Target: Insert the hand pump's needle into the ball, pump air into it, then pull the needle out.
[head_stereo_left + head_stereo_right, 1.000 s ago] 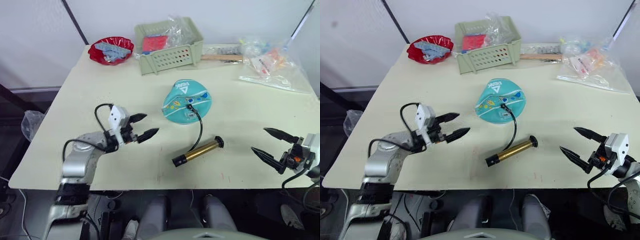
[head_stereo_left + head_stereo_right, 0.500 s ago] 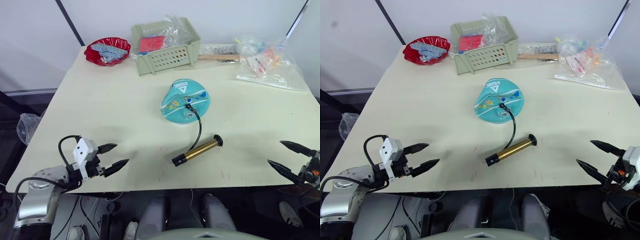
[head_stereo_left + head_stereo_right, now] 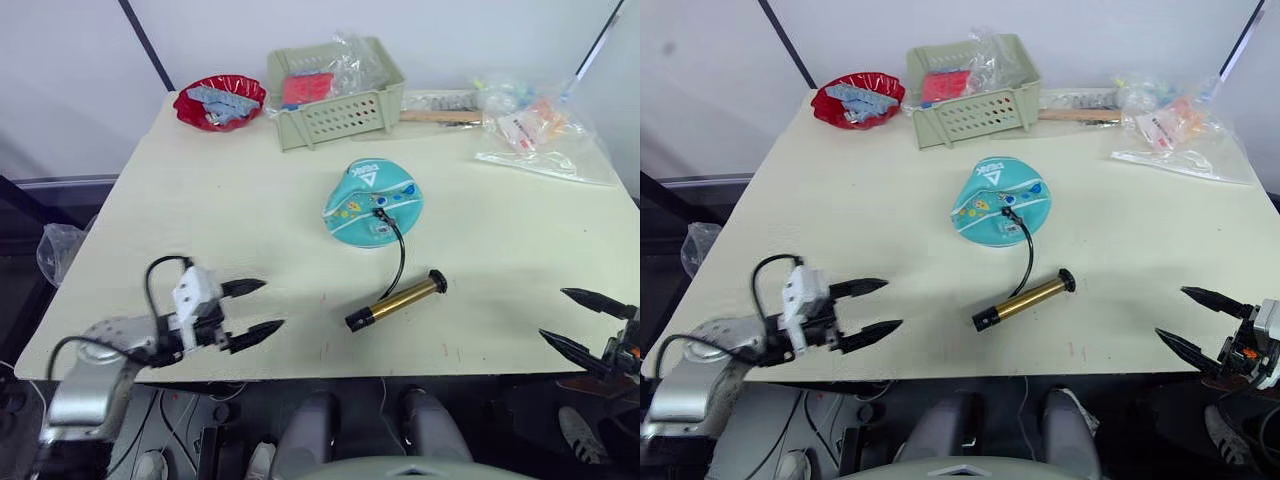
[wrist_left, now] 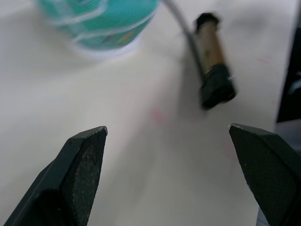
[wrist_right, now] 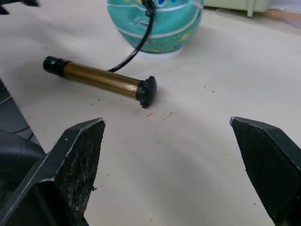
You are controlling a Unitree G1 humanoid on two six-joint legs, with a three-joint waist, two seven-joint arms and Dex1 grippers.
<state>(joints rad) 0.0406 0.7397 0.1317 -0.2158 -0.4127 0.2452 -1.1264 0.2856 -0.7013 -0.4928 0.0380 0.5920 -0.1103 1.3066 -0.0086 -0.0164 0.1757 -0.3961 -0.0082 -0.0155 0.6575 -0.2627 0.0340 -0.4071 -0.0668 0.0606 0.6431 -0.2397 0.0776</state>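
The teal ball (image 3: 372, 195) rests mid-table, partly flattened. The hand pump (image 3: 395, 301), a brass cylinder with black ends, lies in front of it. Its black hose (image 3: 402, 255) curves up to a fitting on top of the ball. The needle is hidden where that fitting meets the ball. My left gripper (image 3: 272, 304) is open and empty near the front-left edge, pointing toward the pump (image 4: 214, 61). My right gripper (image 3: 552, 313) is open and empty at the front-right edge, facing the pump (image 5: 101, 77) and ball (image 5: 155, 23).
A green basket (image 3: 335, 95), a red bowl (image 3: 221, 100), a wooden-handled tool (image 3: 440, 116) and plastic bags (image 3: 535, 130) line the table's far edge. Bare tabletop (image 3: 230, 220) lies between the grippers and the pump.
My left gripper drew back from beside the ball to the front-left corner, then came a little rightward over the edge. My right gripper pulled back toward the front-right edge. Ball and pump stayed put.
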